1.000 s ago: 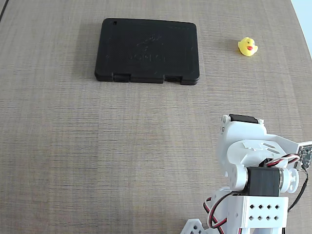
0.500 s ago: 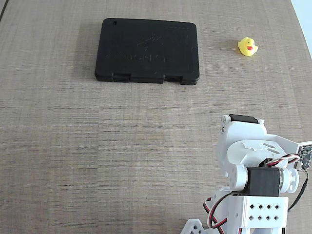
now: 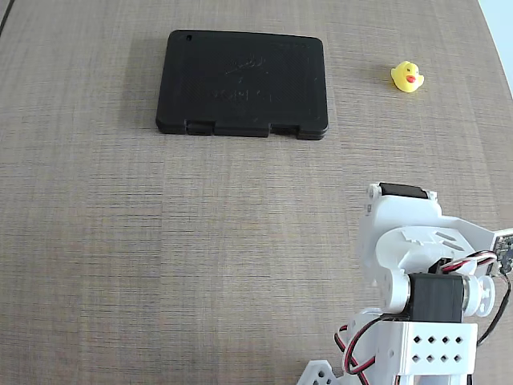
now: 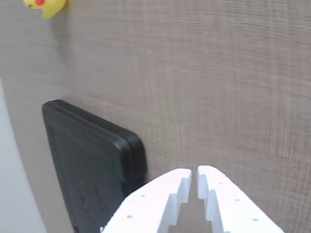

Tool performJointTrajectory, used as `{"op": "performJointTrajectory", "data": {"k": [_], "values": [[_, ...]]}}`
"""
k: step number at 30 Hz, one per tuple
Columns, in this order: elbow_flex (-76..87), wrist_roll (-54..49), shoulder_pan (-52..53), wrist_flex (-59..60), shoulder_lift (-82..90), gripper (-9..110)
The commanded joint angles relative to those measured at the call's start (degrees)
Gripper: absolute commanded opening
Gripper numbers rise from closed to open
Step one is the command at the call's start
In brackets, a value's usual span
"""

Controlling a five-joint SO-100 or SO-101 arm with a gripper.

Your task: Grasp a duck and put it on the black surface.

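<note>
The tiny yellow duck [image 3: 408, 77] with an orange-red beak stands on the wooden table at the far right, apart from the black surface [image 3: 243, 83], a flat black slab at the back centre with notched tabs on its near edge. The arm [image 3: 417, 273] is folded at the lower right, far from both. In the wrist view the white gripper [image 4: 194, 174] enters from the bottom, its fingertips almost touching and nothing between them. The duck [image 4: 46, 6] is at that view's top left corner and the slab [image 4: 92, 160] at the lower left.
The wood-grain table [image 3: 160, 241] lies bare between the arm and the slab. A pale edge [image 3: 501, 24] shows at the far right of the fixed view. Red and black wires [image 3: 353, 345] hang at the arm's base.
</note>
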Motion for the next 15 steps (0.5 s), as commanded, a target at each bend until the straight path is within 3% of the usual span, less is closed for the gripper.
{"op": "performJointTrajectory", "data": {"k": [1,8,15], "values": [[-9.2,-0.4,0.2,-3.3,-13.3,8],[-30.5,0.3,0.5,-11.2,-43.1,26],[-56.7,0.0,0.6,-13.1,-75.1,26]]}}
